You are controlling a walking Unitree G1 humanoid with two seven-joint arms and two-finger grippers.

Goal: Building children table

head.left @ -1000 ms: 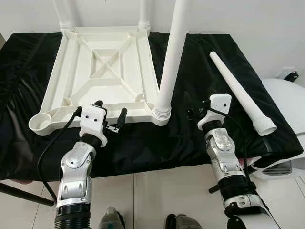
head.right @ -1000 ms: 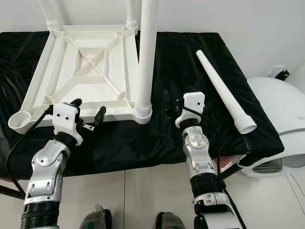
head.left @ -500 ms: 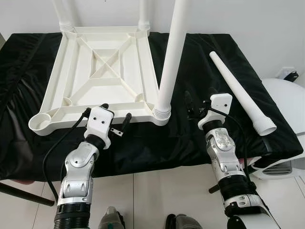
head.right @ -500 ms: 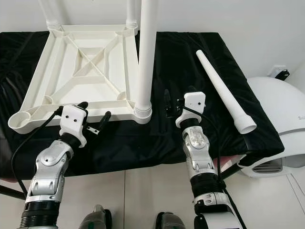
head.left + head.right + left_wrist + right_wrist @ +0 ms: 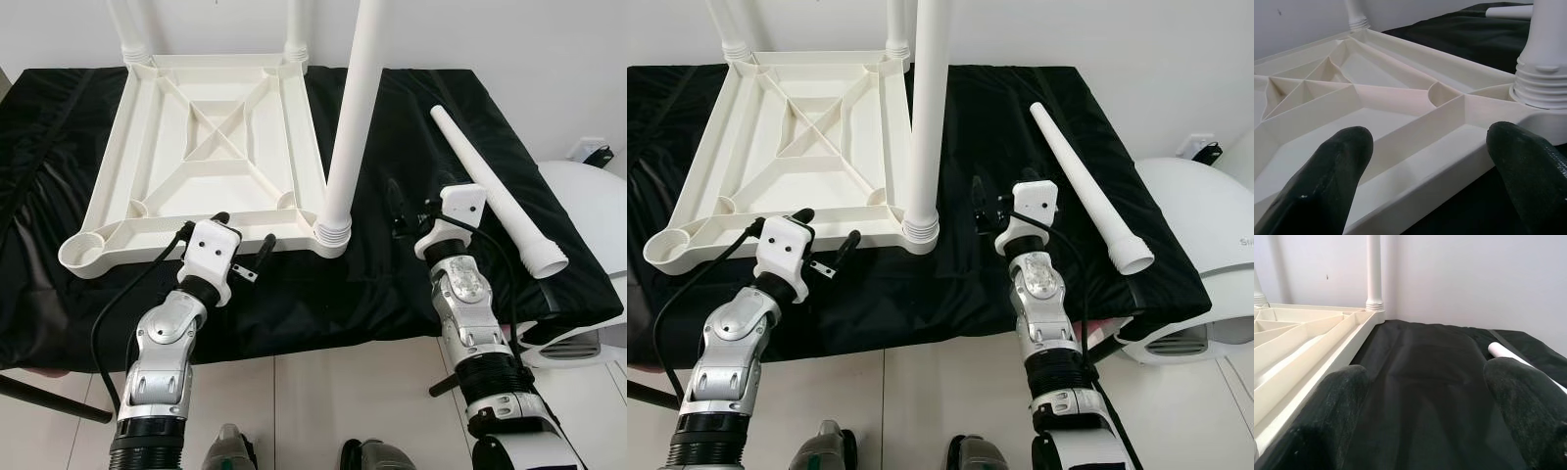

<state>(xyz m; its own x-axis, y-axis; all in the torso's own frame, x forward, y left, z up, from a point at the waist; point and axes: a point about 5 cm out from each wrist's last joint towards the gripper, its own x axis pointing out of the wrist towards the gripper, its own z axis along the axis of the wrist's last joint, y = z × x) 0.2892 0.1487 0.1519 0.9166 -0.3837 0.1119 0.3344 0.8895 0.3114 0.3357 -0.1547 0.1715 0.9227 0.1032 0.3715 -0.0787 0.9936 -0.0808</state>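
Observation:
The white table top (image 5: 147, 127) lies upside down on a black cloth (image 5: 411, 108). Legs stand in its two far corners, and a third leg (image 5: 349, 117) stands in the near right corner. The near left socket (image 5: 83, 253) holds nothing. A loose white leg (image 5: 490, 186) lies on the cloth to the right. My left gripper (image 5: 243, 233) is open at the table top's near edge (image 5: 1415, 181), left of the third leg. My right gripper (image 5: 411, 204) is open above the cloth, between that leg and the loose leg, whose narrow end (image 5: 1503, 352) lies ahead of one finger.
The cloth-covered surface ends at a near edge (image 5: 323, 343), with tiled floor (image 5: 313, 411) below. A white rounded appliance (image 5: 588, 196) stands at the right, close to the loose leg's wide end. A black bar (image 5: 49, 399) crosses the lower left.
My left gripper has shifted right along the table top's near edge. My right gripper has moved right and a little farther away, nearer the loose leg. Both stay open.

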